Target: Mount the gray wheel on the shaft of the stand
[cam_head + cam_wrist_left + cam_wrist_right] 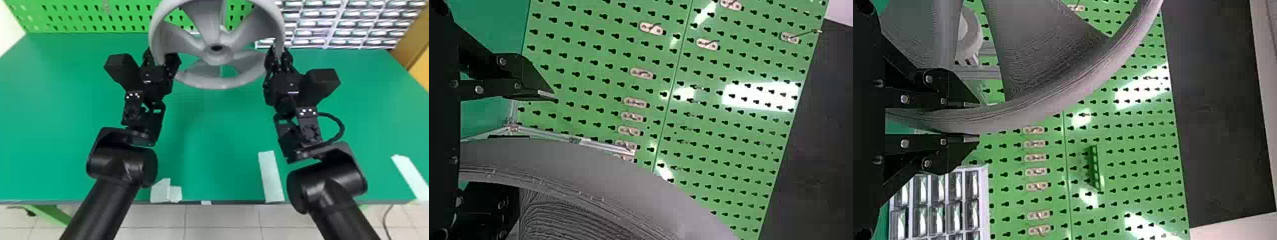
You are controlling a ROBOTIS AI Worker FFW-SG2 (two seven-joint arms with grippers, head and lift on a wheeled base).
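Wheel sits clamped at its rim in the right gripper; the left gripper has its fingers apart around the rim

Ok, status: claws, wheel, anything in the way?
Right claw shut on gray wheel. Left claw mostly shut, fingers either side of rim. Wheel raised over table. Metal bar behind spokes; can't tell if it obstructs.

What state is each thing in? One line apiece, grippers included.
Gray wheel: raised above the table, gripped by its rim.
Hub hole: open toward the robot.
Stand: behind the wheel, partly hidden.
Left gripper: mostly shut, astride the rim.
Right gripper: shut on the rim.
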